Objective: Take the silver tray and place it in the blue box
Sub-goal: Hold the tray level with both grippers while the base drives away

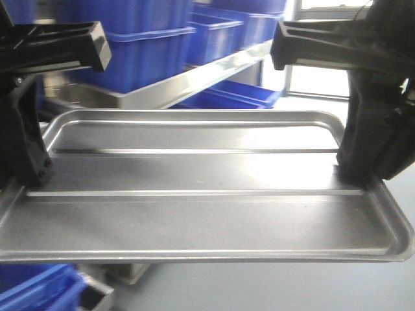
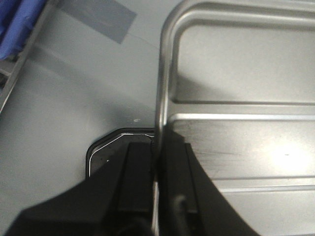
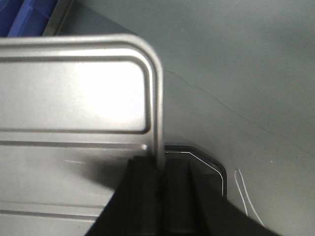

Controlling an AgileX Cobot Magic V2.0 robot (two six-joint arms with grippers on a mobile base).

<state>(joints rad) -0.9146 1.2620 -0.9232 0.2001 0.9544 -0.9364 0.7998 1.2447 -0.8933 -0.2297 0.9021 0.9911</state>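
Observation:
The silver tray [image 1: 207,220] hangs in the air close to the front camera, level, with two long ribs along its floor. My left gripper [image 1: 32,172] is shut on its left rim and my right gripper [image 1: 356,170] is shut on its right rim. In the left wrist view the tray's [image 2: 236,147] thin rim runs between the black fingers of the left gripper [image 2: 158,146]. The right wrist view shows the same pinch by the right gripper [image 3: 158,163] on the tray [image 3: 74,98]. A deep blue box [image 1: 146,61] stands behind the tray on a shelf.
A metal shelf [image 1: 194,81] behind the tray carries more blue bins [image 1: 224,35], with another [image 1: 240,97] underneath. A blue crate corner [image 1: 35,288] shows at lower left. Grey floor lies below, with a tape patch [image 2: 98,17] and a white wire [image 3: 243,191].

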